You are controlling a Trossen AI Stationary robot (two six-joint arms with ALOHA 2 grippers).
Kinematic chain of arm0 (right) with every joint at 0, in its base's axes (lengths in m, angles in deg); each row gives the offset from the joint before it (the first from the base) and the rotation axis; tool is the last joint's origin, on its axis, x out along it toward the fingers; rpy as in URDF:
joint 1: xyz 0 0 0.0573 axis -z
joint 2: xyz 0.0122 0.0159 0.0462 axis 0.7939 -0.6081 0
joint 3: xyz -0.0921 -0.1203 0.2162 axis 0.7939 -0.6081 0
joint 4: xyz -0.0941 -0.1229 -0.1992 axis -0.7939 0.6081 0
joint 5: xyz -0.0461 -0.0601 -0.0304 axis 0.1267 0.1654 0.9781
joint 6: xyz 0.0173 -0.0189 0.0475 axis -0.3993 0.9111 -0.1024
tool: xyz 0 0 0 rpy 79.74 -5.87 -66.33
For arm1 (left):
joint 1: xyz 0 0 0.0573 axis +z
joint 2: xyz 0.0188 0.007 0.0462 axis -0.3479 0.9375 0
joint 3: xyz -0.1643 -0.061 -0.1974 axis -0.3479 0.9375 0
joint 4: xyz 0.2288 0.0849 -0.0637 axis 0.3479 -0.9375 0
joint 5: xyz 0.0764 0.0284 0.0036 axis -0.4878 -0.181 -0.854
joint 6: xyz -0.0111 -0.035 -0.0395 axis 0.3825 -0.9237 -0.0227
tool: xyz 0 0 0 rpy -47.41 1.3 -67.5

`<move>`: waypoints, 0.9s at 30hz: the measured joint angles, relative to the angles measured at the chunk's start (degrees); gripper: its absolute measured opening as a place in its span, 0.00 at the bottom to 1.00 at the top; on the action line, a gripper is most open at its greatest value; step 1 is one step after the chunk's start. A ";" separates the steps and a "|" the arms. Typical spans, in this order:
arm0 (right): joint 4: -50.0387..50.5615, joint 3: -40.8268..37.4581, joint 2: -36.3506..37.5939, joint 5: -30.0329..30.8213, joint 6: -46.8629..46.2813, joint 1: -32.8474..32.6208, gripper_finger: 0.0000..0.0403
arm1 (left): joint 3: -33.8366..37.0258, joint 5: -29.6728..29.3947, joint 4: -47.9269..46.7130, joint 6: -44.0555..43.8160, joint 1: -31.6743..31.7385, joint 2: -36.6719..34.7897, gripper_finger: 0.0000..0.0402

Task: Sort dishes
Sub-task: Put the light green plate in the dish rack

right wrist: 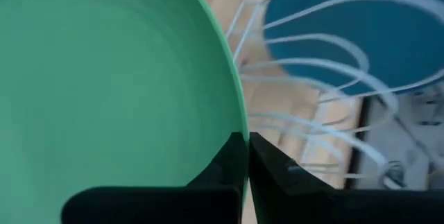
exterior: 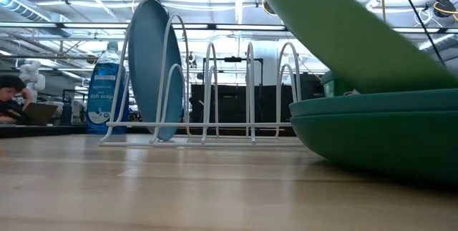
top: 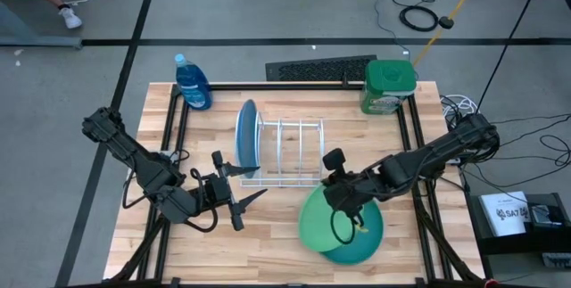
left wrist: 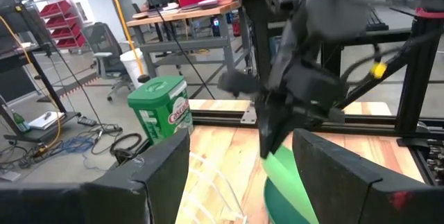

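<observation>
One round light green plastic plate [top: 332, 219] is tilting in the right tool [top: 337, 201], pinched at its rim above a partly hidden teal plate [top: 357, 250]; the flat blue plate [top: 247, 134] is standing in the white wire rack [top: 287, 154]; the left tool [top: 243, 201] is hovering spread over the wooden surface [top: 268, 243].

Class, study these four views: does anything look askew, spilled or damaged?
Nothing spilled or damaged. The light green plate is tilted only because the right gripper pinches its rim above the stacked plates. The blue plate stands upright in the rack.

Wooden table [top: 268, 234], white wire rack [top: 290, 154], blue soap bottle [top: 192, 83], green canister [top: 390, 86], stacked plates [top: 352, 245]
</observation>
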 joint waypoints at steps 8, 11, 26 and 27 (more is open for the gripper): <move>0.06 6.97 0.00 7.57 6.48 -1.43 0.00 | 0.00 0.00 -0.02 -0.87 0.00 0.00 0.63; -2.26 8.82 0.00 10.26 10.57 -1.47 0.00 | 0.00 0.00 -0.04 -0.85 0.00 0.00 0.63; -46.37 10.12 0.00 18.81 59.74 1.99 0.00 | -0.07 6.23 7.26 4.25 -0.97 -0.07 0.63; -46.77 10.13 0.00 17.64 60.62 2.76 0.00 | -0.04 6.60 8.16 5.37 -1.36 0.00 0.63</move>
